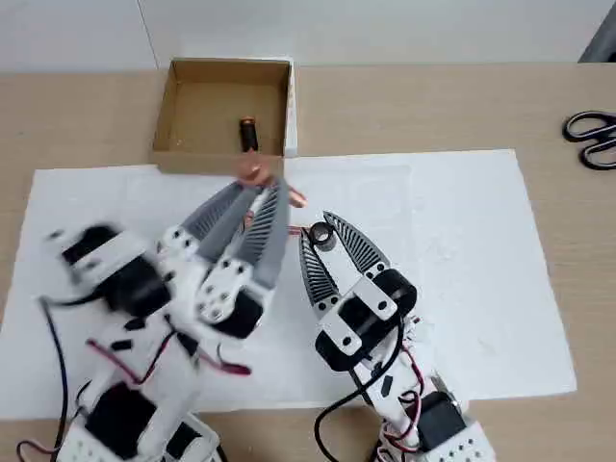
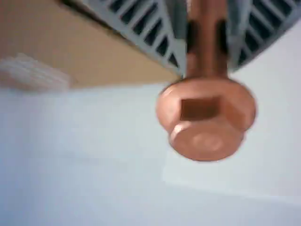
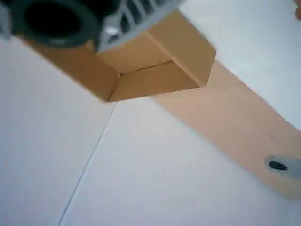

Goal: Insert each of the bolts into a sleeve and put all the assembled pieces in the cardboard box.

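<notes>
Bolt (image 1: 252,173) first: our left gripper (image 1: 256,185) is clamped on its copper shaft, with the head poking out past the fingertips, just beside the near wall of the cardboard box (image 1: 173,106). In the left wrist view the head (image 2: 207,117) hangs free, and we can tell that no sleeve is on the shaft. Over on our right, the right gripper (image 1: 318,231) pinches a dark sleeve (image 1: 321,237) between its tips, well short of the box. Its bore (image 3: 51,21) faces outward, which we judge keeps it ready for a bolt. A small copper piece (image 1: 296,199) sits between the two grippers. Inside the box lies one piece (image 1: 248,133), copper at one end and dark along the rest, near the front wall. We take that one for assembled.
</notes>
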### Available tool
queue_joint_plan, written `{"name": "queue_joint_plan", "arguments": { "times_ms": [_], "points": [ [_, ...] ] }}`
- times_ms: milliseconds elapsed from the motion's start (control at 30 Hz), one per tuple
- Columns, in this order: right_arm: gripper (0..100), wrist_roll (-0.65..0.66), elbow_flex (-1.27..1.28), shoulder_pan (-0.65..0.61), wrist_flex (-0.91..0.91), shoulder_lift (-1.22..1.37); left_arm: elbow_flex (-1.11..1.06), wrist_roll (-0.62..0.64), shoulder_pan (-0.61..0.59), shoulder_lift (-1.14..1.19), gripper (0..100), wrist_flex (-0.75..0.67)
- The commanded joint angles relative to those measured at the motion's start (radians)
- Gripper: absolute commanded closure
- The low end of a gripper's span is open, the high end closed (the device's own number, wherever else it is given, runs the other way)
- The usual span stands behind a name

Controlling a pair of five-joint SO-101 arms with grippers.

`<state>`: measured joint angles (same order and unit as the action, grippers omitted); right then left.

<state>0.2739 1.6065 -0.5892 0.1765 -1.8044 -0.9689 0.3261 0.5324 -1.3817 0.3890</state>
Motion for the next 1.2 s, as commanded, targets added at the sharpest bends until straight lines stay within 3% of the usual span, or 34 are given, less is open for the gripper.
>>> {"name": "queue_joint_plan", "arguments": {
  "times_ms": [0,400,700,1033,1167],
  "points": [
    [99.5,0.008,-0.08,-0.005,0.041,-0.007,0.087,-0.043,0.028,0.077,99,0.003],
    [99.5,0.009,-0.086,0.001,-0.061,-0.005,0.104,-0.103,0.043,0.083,99,0.069],
    [99.5,0.011,-0.11,0.001,0.054,-0.004,-0.033,-0.103,0.046,-0.091,99,0.066],
    [99.5,0.011,-0.118,-0.001,0.045,-0.004,-0.048,-0.109,0.137,-0.104,99,0.072],
    [99.5,0.011,-0.118,-0.002,0.045,-0.004,-0.093,-0.17,0.141,-0.104,99,0.066]
  ]
}}
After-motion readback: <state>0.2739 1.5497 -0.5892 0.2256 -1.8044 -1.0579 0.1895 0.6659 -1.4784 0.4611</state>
